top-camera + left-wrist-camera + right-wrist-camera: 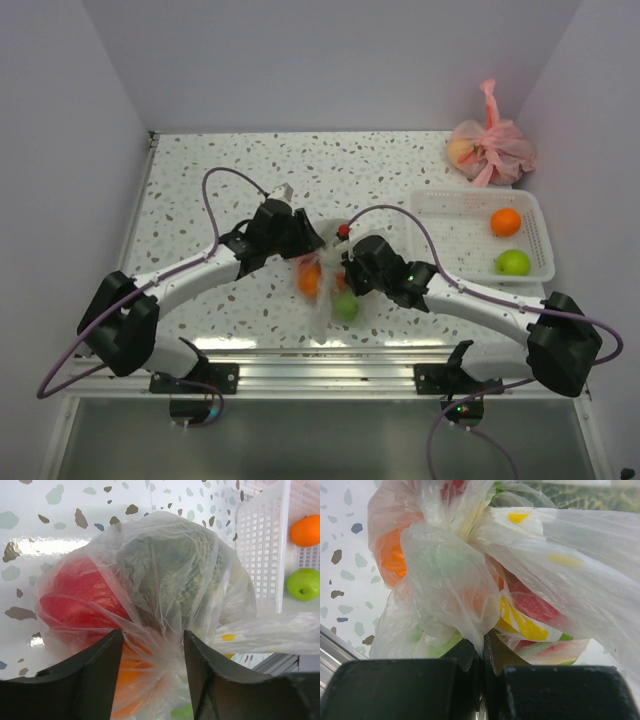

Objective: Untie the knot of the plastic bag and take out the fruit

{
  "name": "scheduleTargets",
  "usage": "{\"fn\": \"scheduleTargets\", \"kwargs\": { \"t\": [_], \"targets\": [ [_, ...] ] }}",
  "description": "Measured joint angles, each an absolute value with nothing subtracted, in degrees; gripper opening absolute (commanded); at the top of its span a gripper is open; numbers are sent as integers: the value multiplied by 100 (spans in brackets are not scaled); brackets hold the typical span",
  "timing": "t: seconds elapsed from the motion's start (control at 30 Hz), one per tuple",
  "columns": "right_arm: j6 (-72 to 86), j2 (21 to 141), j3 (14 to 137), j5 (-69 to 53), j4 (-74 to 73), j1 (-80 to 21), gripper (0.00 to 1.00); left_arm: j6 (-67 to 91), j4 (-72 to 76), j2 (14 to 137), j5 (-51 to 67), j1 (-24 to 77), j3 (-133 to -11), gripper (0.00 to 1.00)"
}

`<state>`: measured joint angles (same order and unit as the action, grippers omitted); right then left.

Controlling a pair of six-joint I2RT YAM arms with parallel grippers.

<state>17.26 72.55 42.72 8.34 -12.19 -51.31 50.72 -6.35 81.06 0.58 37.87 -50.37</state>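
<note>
The clear flower-print plastic bag (pixel 322 285) lies between my two grippers at the table's front middle. Through it show an orange fruit (pixel 310 278), a green one (pixel 345 306) and a red one (pixel 343 232). In the left wrist view the bag (pixel 165 545) holds a red fruit (pixel 80 597), the lumpy green-grey fruit (pixel 170 570) and an orange one (pixel 127 680). My left gripper (pixel 152 647) is closing on the gathered neck, with plastic filling the gap between its fingers. My right gripper (pixel 484 645) is shut on a thin fold of the bag (pixel 450 580) near the knot.
A white basket (pixel 480 195) at the right holds a loose orange (pixel 506 221) and a green fruit (pixel 513 262); it also shows in the left wrist view (pixel 260 545). A tied pink bag (pixel 490 148) sits in the back right corner. Walls stand on three sides.
</note>
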Motion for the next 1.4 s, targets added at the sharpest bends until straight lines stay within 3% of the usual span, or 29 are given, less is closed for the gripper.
{"fn": "scheduleTargets", "kwargs": {
  "t": [0.07,0.1,0.13,0.4,0.73,0.77,0.83,0.9,0.93,1.03,1.23,1.33,1.4],
  "targets": [
    [1715,7236,4261,808,-1216,-5131,0,5177,-587,8180,1,3809,-5035,26],
    [1708,7223,4259,797,-1212,-5131,0,5218,-545,8208,-21,3811,-5030,9],
    [1706,7205,4259,794,-1205,-5131,0,5273,-515,8217,-40,3835,-5024,0],
    [1708,6882,4152,1020,-1236,-5089,0,5129,-561,7905,-296,3712,-4995,0],
    [2209,5636,3717,1247,-1247,-4088,1,4230,-1636,6539,-840,2495,-5015,0],
    [2204,5607,3721,1203,-1243,-4066,4,4147,-1774,6493,-851,2471,-5030,0],
    [2158,5660,3795,1035,-1299,-4060,21,4001,-1951,6440,-832,2471,-5046,0],
    [1988,5861,4038,751,-1544,-4053,41,3913,-2102,6381,-757,2458,-5046,0],
    [1894,5970,4198,650,-1669,-4060,58,3879,-2167,6340,-722,2445,-5046,0],
    [1494,6237,4810,414,-2080,-4171,74,3828,-2261,6178,-593,2432,-5048,0],
    [454,6796,6493,165,-2790,-5019,78,3802,-2582,6095,-368,2432,-5264,0],
    [69,7161,7054,86,-2934,-5367,73,3782,-2685,6095,-329,2432,-5371,0],
    [-154,7373,7203,93,-3035,-5498,64,3782,-2746,6093,-320,2432,-5422,0]
  ]
}}
